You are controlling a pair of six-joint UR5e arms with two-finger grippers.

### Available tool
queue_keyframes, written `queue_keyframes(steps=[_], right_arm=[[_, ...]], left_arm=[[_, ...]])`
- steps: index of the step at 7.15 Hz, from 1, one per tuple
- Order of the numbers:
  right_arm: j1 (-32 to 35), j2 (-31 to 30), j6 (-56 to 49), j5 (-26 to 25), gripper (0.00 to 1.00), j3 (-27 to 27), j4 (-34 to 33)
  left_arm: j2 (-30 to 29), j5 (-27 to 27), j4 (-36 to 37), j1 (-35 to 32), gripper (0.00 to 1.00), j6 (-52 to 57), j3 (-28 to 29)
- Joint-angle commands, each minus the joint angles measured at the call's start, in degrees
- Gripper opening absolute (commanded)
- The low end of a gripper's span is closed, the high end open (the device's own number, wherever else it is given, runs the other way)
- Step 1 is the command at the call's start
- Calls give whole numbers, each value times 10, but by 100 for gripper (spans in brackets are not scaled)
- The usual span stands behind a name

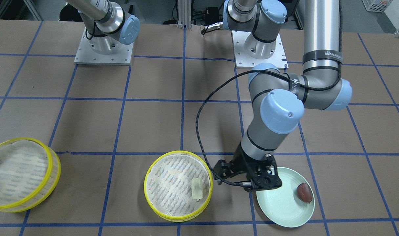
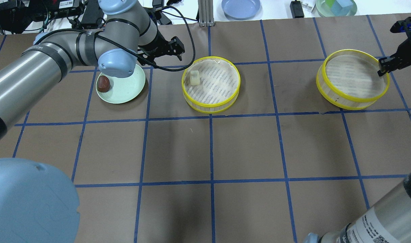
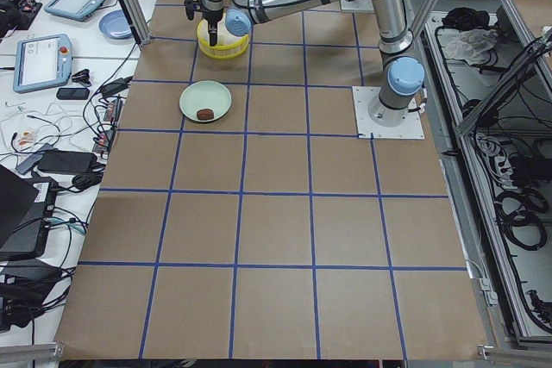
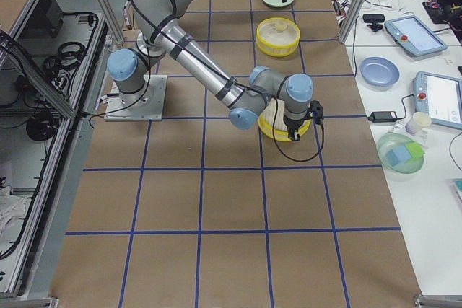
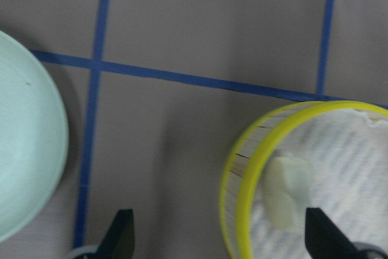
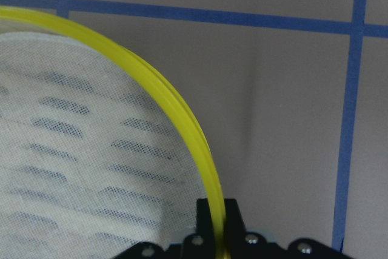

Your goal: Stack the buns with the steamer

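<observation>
State of left gripper (image 2: 174,47): jaws apart, holding nothing, poised over the table (image 2: 246,148) between the pale green plate (image 2: 126,91) and the centre steamer tier (image 2: 210,107); state of right gripper (image 6: 217,219): clamped on the yellow rim of the second steamer tier (image 2: 352,100), well apart from the centre one; cream bun (image 2: 194,77) lies inside the centre steamer tier, near its wall on the plate side; brown bun (image 2: 103,83) rests on the pale green plate.

front: across table (image 1: 153,124), steeply down | overhead: opposite side, forward-down | sides: table ends, far | wrists: close, downward | front+overhead share middle steamer tier (image 1: 170,193)
</observation>
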Motion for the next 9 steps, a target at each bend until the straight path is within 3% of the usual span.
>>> queue_keyframes(steps=[1, 3, 8, 9], right_arm=[[54, -42, 65, -15, 0, 4, 9], [139, -65, 179, -70, 0, 4, 12], [336, -75, 532, -83, 0, 0, 30], [370, -72, 589, -78, 0, 0, 32]], left_arm=[[3, 119, -21, 53, 100, 146, -2], [-15, 137, -14, 93, 100, 205, -13], [-75, 158, 32, 135, 100, 211, -29], [-82, 160, 39, 136, 87, 213, -28]])
